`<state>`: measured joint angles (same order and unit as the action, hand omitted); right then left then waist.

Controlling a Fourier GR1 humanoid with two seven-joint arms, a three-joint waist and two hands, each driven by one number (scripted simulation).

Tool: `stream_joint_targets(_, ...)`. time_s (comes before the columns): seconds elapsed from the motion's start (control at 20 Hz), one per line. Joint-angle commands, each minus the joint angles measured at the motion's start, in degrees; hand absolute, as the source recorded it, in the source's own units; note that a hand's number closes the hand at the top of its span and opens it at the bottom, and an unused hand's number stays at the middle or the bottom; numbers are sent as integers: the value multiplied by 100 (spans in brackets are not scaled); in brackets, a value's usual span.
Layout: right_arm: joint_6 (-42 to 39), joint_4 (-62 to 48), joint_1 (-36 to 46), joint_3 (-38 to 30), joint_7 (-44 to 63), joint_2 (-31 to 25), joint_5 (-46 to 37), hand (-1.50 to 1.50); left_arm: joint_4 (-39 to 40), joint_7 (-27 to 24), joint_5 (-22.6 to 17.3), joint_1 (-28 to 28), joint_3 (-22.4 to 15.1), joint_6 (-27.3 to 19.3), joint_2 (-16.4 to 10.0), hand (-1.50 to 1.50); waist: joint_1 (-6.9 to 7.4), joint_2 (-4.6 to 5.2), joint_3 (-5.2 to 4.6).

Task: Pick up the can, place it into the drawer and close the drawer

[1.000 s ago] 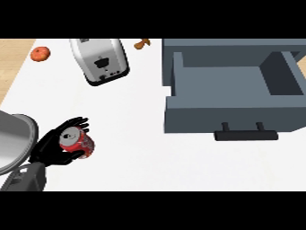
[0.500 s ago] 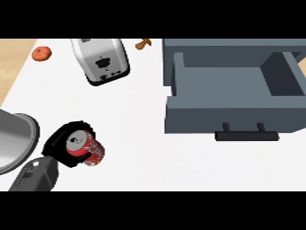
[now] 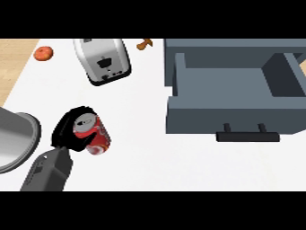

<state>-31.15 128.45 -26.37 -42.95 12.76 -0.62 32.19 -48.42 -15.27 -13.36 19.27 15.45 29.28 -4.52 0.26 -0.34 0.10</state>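
- The worktop (image 3: pixel 148 108) carries the drawer (image 3: pixel 234 117) at the right, which stands open with nothing showing inside.
- The left hand (image 3: pixel 66 128) is at the lower left with its fingers curled round the can, and it has edged rightward over the last second.
- The can (image 3: pixel 97 138) looks bigger and tilted compared with a second ago, so it is probably lifted. It is well apart from the drawer, and the carry across comes next.
- The right hand is out of view.

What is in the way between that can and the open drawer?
Nothing visible does. The can, held in the left hand, has only bare counter between it and the drawer. The toaster stands farther back, off that path.
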Motion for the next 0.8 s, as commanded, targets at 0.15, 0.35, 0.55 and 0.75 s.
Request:
stream_joint_targets(0.15, 124, 311, 7, -21, 220, 21, 128, -150, -1104, 41, -437, 48, -478, -2225, 441, 150, -41, -2, -6)
stream_joint_targets(0.35, 68, 198, -78, 28, 100, 59, 77, -150, -2036, 346, -450, -97, -944, -2836, 448, 150, -44, 4, -6)
stream_joint_targets(0.55, 183, 131, 117, -70, 228, -63, 186, -150, -2928, 1246, -346, 53, -1261, -3442, 450, 150, -24, 10, -6)
stream_joint_targets(0.75, 277, 493, -103, 133, 349, 59, 154, -150, -3002, 1545, -214, 558, -1745, -4189, 451, 150, -75, 23, -8)
